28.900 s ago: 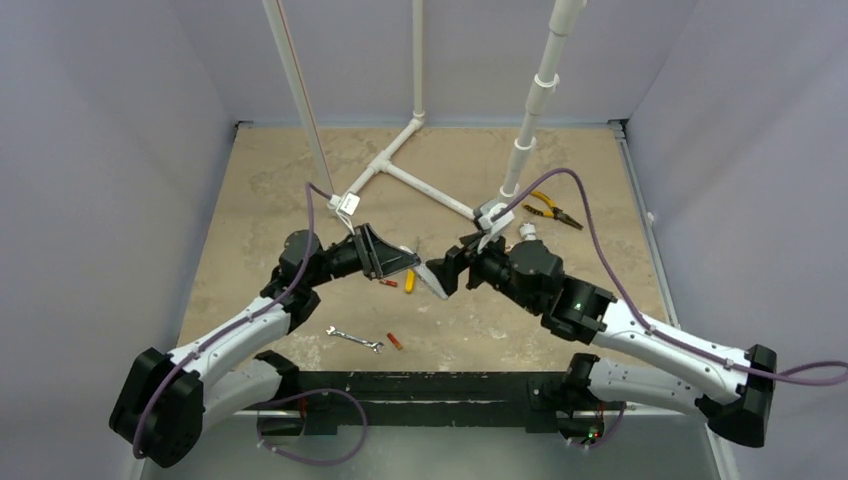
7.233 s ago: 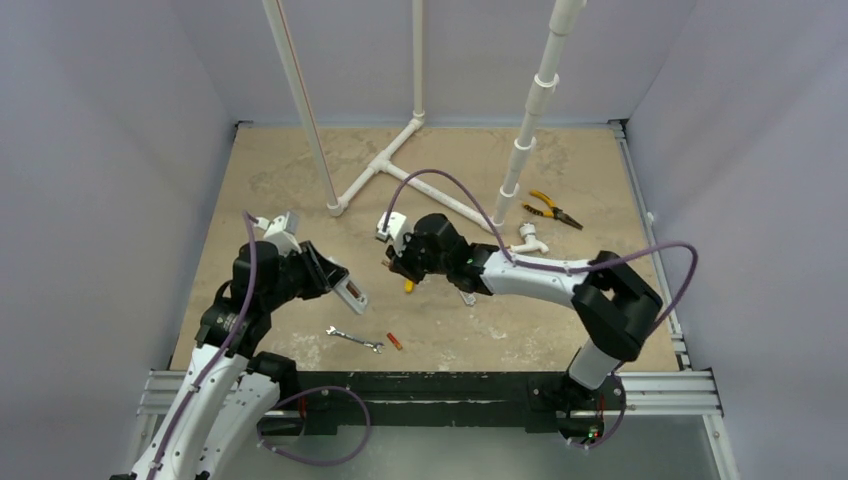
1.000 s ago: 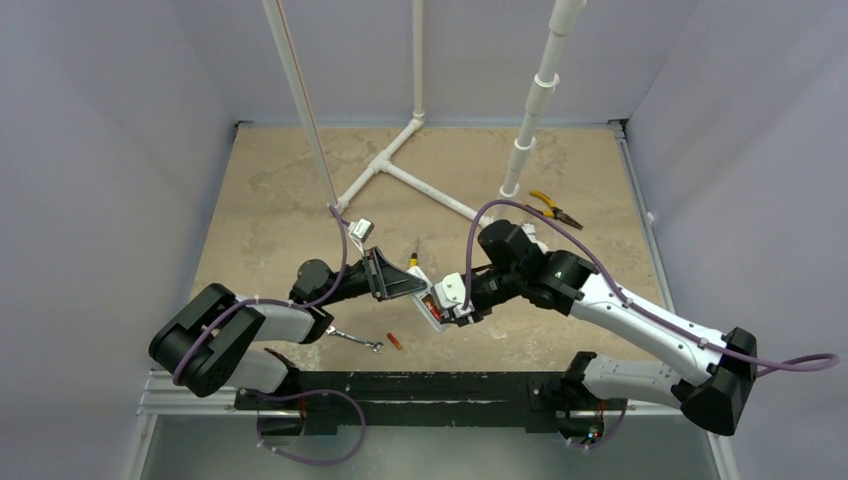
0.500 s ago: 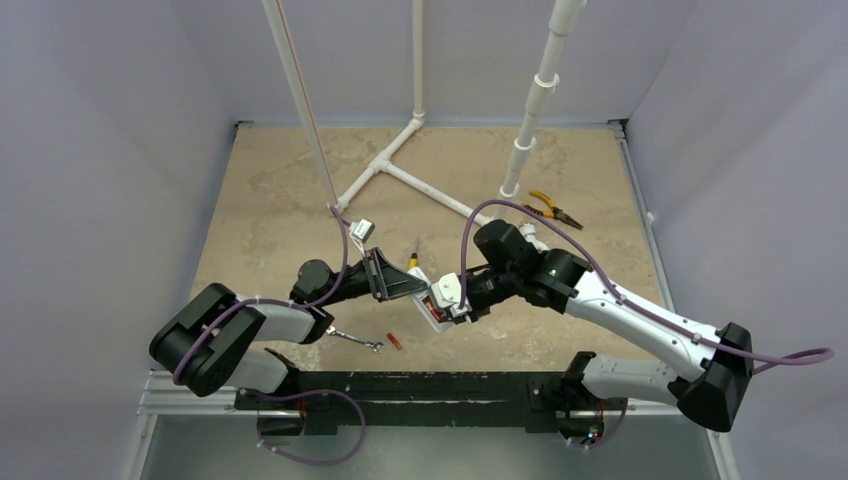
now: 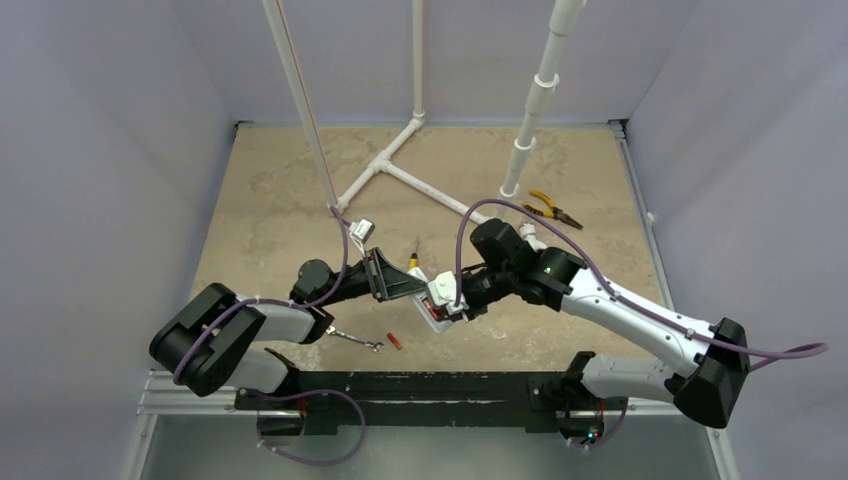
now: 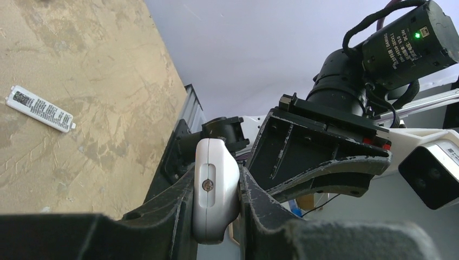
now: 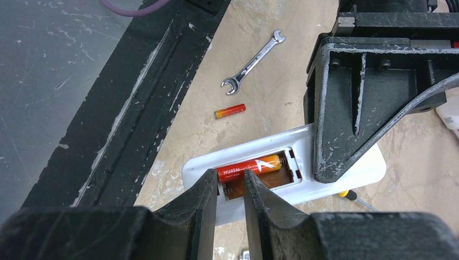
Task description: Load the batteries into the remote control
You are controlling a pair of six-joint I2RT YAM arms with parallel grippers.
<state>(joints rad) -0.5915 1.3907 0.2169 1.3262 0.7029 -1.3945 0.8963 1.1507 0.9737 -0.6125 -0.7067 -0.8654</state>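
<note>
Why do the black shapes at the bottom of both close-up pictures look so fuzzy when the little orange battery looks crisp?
Right wrist view: the black fingers of the right hand sit almost against the lens, so they blur, while the orange-red cylindrical battery in the slim white plastic remote control is sharp, its label readable. Left wrist view: the same blur on the left hand. Top view: soft, even light, faint shadows.
</note>
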